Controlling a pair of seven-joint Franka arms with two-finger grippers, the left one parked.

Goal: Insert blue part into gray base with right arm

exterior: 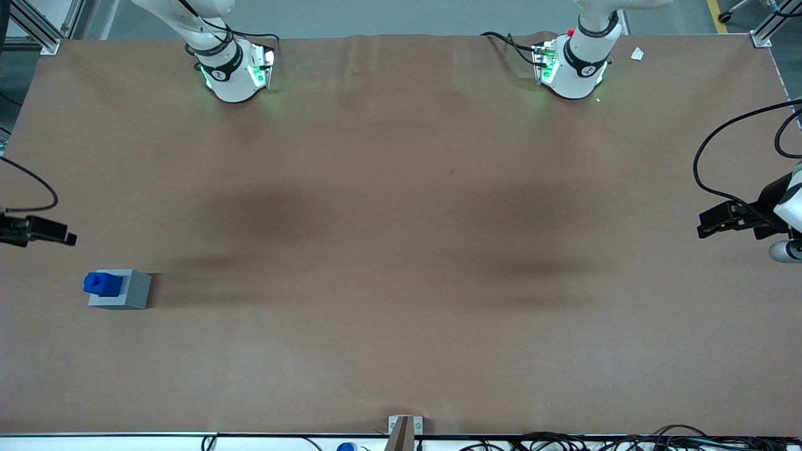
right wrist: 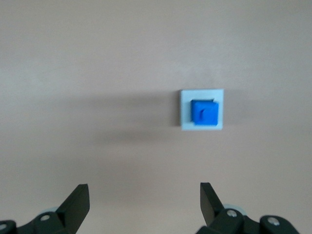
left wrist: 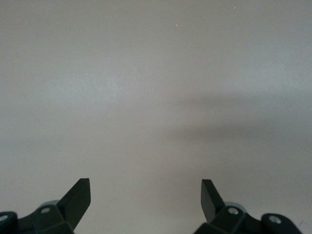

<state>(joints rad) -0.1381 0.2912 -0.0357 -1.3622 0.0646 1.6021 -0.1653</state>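
Spread wide and holding nothing, the gripper [right wrist: 141, 200] hung above bare table [exterior: 401, 250], apart from the work. At the working arm's end of the table the blue part [exterior: 101, 284] sat in the gray base [exterior: 122, 290], its top standing proud of the recess. Insertion looked done; little more than parking the right arm [exterior: 34, 230] seemed left

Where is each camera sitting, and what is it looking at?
Front view: high above the table, looking down; shows both arm bases, the blue part sitting in the gray base, and the right arm's gripper nearby.
Right wrist view: on the working arm, looking down past its open fingers at the blue part in the gray base.
Left wrist view: on the parked arm, seeing bare table.
Front and right wrist views share part and base.
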